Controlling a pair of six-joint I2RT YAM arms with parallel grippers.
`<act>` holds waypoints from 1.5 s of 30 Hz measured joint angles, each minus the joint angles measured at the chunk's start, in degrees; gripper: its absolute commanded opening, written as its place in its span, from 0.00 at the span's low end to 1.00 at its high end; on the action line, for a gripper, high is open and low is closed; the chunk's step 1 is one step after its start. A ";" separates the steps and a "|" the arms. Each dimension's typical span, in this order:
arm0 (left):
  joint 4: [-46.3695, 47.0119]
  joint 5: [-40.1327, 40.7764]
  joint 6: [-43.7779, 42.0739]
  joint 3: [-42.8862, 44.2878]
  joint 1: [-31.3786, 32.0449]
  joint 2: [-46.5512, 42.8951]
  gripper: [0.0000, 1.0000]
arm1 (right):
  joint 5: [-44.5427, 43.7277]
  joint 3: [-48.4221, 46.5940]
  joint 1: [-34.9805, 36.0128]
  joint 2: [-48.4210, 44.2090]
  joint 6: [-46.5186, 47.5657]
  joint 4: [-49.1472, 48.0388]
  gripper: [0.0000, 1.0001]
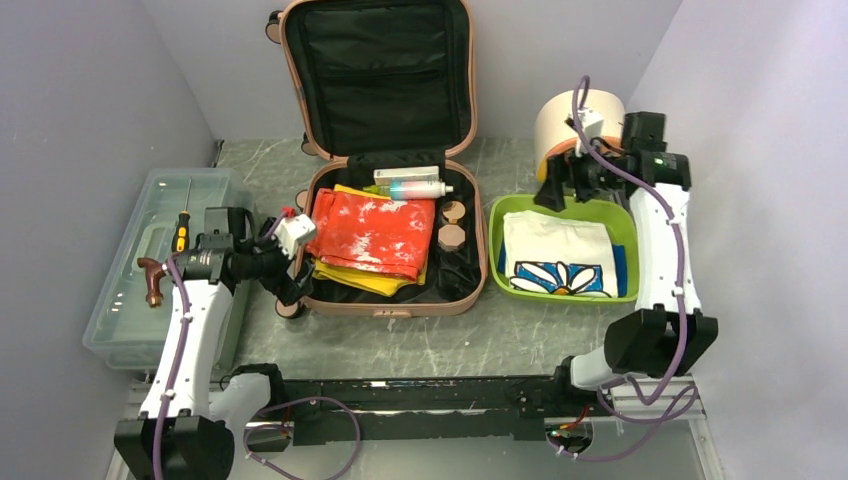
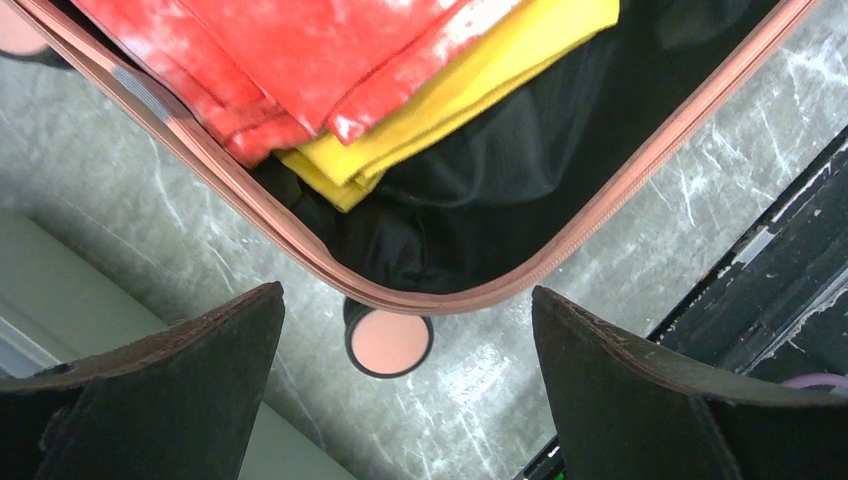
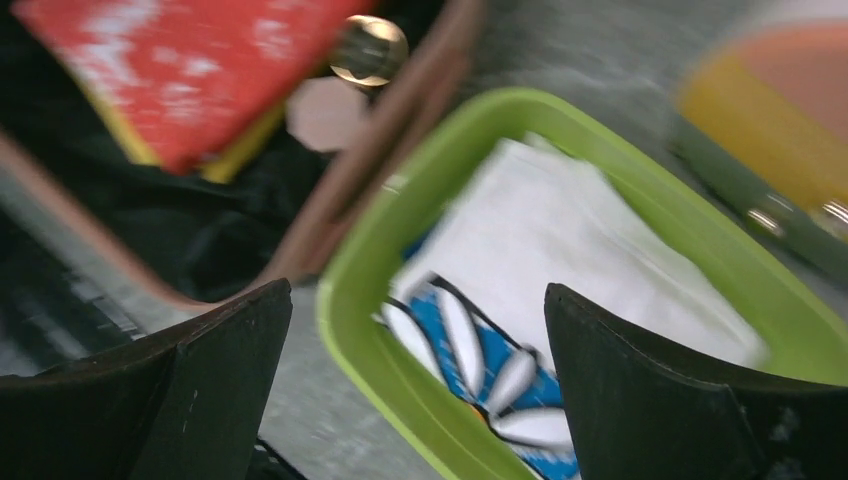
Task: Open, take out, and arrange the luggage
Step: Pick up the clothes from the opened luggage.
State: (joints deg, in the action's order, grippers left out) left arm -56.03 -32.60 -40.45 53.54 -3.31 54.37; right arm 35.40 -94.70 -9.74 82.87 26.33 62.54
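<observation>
The luggage (image 1: 378, 85) lies open mid-table, its base flat and facing up, its lid standing against the back wall. Its long axis runs left to right, wheels (image 2: 388, 342) toward my left. My left gripper (image 2: 407, 298) hangs spread wide over its near left corner. My right gripper (image 3: 418, 292), equally wide and empty, hangs over the green tray (image 3: 345, 300).

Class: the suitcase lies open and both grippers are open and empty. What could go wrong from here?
1. The left gripper hangs open over the near-left corner of the luggage; lowering there could strike the rim, not the cloths.
2. The red cloth lies on the yellow cloth; one pinch may lift both.
3. A shove might topple the upright lid.
</observation>
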 measured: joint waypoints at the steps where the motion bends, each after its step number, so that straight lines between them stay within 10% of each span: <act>1: -0.09 -0.22 -0.55 0.90 0.00 0.76 1.00 | 2.47 0.37 1.29 0.52 -0.98 -0.59 1.00; 17: 9.86 4.98 -2.21 14.16 17.53 17.05 0.99 | 13.05 14.64 27.98 16.74 -38.29 -33.18 0.93; 45: 26.18 8.85 -2.82 1.90 17.53 25.66 0.99 | -5.25 15.08 39.78 27.85 -59.54 -40.41 1.00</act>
State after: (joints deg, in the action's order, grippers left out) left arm -29.85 -23.75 -43.27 55.44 14.22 80.03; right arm 30.15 -79.61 30.04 110.72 -33.21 22.13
